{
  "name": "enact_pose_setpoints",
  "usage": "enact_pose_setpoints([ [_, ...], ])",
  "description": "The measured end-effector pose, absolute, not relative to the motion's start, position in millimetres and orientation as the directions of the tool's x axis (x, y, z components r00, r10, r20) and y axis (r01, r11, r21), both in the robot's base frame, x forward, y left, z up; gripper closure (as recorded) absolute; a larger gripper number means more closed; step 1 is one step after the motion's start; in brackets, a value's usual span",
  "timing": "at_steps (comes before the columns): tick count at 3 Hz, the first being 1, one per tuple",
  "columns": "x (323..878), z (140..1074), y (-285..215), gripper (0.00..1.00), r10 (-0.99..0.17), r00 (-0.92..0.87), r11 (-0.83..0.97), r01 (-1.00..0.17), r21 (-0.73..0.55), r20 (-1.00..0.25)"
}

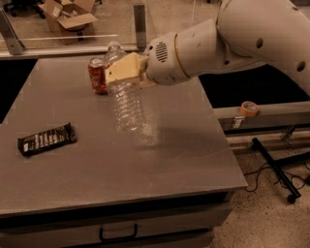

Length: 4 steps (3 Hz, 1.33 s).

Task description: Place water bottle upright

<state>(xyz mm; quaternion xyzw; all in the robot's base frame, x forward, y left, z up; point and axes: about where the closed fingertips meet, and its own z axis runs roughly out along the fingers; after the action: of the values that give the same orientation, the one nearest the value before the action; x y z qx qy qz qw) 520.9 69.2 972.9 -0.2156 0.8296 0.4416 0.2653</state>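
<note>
The claw (122, 73) hangs over the back half of the bench (184, 160), closed around the upper part of the bottle (128, 106). The cap sticks out above the claw and the base below it, close to the bench top. A can (98, 75) stands just left of the claw. A snack bar (47, 139) lies well left of it, nearer the front edge. A box (68, 14) sits far behind it, and a tape roll (249, 107) is off the bench to its right.
</note>
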Motion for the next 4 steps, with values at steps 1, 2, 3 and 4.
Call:
enact_pose_setpoints([
  [1, 521, 973, 69, 1.00, -0.124, -0.766, 0.517, -0.593, 0.618, -0.631],
  [2, 518, 969, 75, 1.00, -0.111, -0.731, 0.516, -0.621, 0.589, -0.673],
  [3, 524, 968, 83, 1.00, -0.065, -0.636, 0.473, -0.699, 0.537, -0.769],
  [4, 531, 974, 93, 1.00, -0.059, -0.491, 0.424, -0.800, 0.423, -0.869],
])
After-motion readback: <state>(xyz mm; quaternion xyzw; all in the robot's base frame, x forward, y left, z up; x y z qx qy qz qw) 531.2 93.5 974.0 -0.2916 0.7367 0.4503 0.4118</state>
